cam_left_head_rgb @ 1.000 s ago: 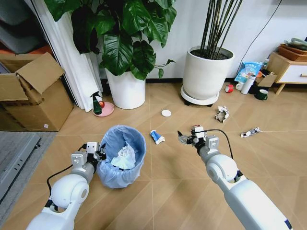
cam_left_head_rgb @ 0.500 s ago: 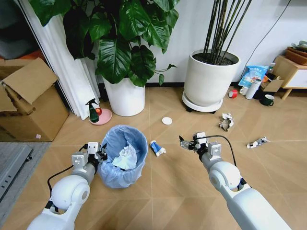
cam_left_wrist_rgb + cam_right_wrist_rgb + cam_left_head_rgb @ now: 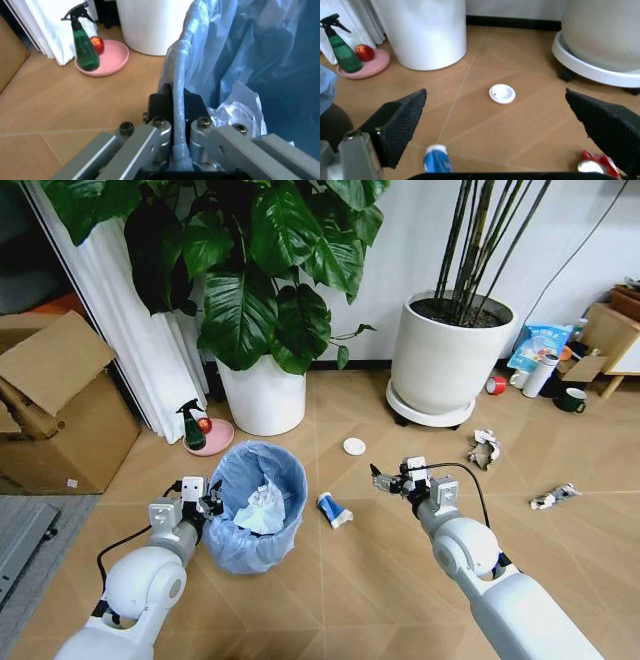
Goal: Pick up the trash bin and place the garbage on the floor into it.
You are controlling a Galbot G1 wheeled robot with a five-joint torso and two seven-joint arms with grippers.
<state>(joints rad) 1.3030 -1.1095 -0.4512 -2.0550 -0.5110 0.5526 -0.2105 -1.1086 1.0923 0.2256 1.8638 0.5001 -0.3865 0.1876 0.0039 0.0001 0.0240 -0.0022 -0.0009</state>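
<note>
The trash bin (image 3: 258, 505), round and lined with a light-blue bag, stands on the floor (image 3: 330, 600) with white paper wads inside. My left gripper (image 3: 207, 505) is shut on its rim; in the left wrist view the fingers (image 3: 160, 127) clamp the bagged rim (image 3: 176, 86). My right gripper (image 3: 386, 479) hangs open above the planks, its fingers (image 3: 400, 123) spread wide. The garbage lies scattered: a white disc (image 3: 354, 446) (image 3: 502, 93), a blue-white can (image 3: 333, 509) (image 3: 436, 164), a red can (image 3: 592, 165), and crumpled wrappers (image 3: 485, 448) (image 3: 555, 497).
Two big white plant pots (image 3: 262, 395) (image 3: 440, 370) stand at the wall. A green spray bottle (image 3: 192, 428) sits on a pink dish by the curtain. A cardboard box (image 3: 50, 410) is at left. A red tape roll (image 3: 495, 385) and a mug (image 3: 572, 400) are at right.
The whole picture has shifted, so the camera has moved. Both arms keep their pose; the left gripper stays shut on the bin rim and the right stays open.
</note>
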